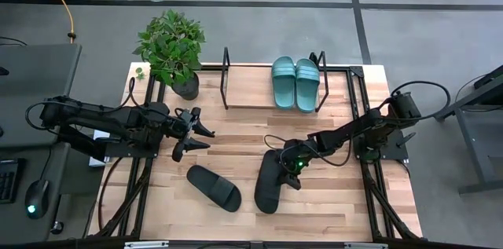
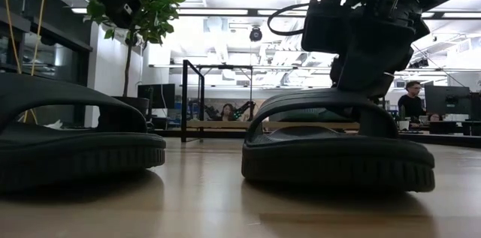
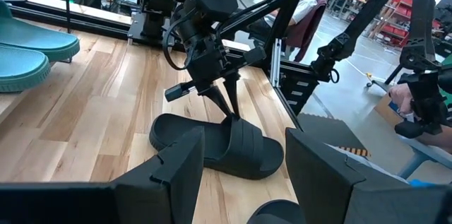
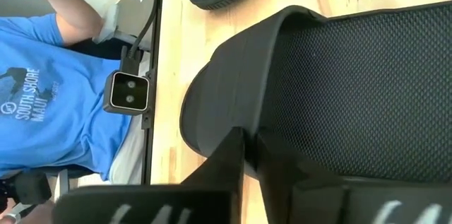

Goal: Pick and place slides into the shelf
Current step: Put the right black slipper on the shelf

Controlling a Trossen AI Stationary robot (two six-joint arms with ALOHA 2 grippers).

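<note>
Two teal slides [image 1: 295, 82] lie side by side on the shelf [image 1: 251, 96], a light board between black loop frames at the table's far edge. Two black slides rest sole-down on the tabletop: one [image 1: 214, 188] near the middle front, the other [image 1: 269, 182] to its right. My right gripper [image 1: 292, 162] stands over the right black slide [image 3: 226, 150], shut on its strap. My left gripper [image 1: 195, 137] hovers open left of centre, apart from every slide; its fingers [image 3: 183, 171] frame the lower edge of the left wrist view. My right gripper pinches the black slide's strap at its edge [image 3: 236, 126], one finger on top of the strap [image 4: 226, 157] and the other in the opening beneath it. The fingers come from above, slanting down. The slide's sole lies flat on the table [image 2: 338, 164].
A potted plant [image 1: 171, 49] stands at the table's far left corner, beside the shelf's left frame [image 1: 226, 76]. Bare wood lies between the shelf and the black slides. A person in a blue shirt [image 4: 56, 97] is beyond the near edge, by a small camera [image 4: 128, 91].
</note>
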